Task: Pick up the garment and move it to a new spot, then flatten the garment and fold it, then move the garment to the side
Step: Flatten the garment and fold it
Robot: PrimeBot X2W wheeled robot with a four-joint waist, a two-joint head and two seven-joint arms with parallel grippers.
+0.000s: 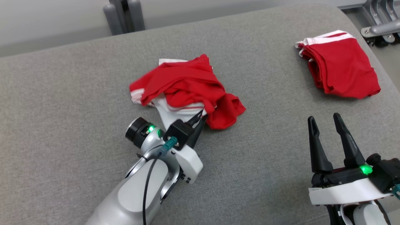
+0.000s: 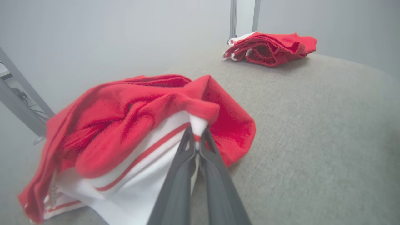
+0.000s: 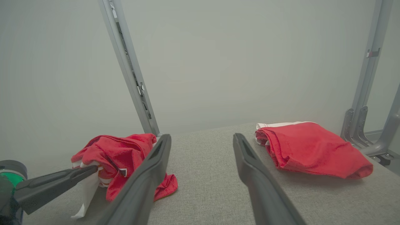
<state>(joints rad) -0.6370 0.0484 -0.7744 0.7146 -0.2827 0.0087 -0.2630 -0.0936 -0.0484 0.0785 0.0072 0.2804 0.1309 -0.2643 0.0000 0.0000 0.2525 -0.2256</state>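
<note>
The left gripper (image 2: 196, 134) is clamped on the near white-striped edge of the crumpled red-and-white fabric garment (image 1: 187, 84), whose bulk lies just beyond its fingertips, mid-way across the grey cloth-covered surface (image 1: 62, 109), while the right gripper (image 1: 325, 120) stands open and empty well to the right.

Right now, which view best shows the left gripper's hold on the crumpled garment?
Left wrist view: the left gripper pinches the crumpled garment's white band, close up. Head view: wrist partly covers fingers. Right wrist view: sideways, distant.

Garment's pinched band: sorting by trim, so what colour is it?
White band with thin red stripes; left wrist view shows best.
</note>
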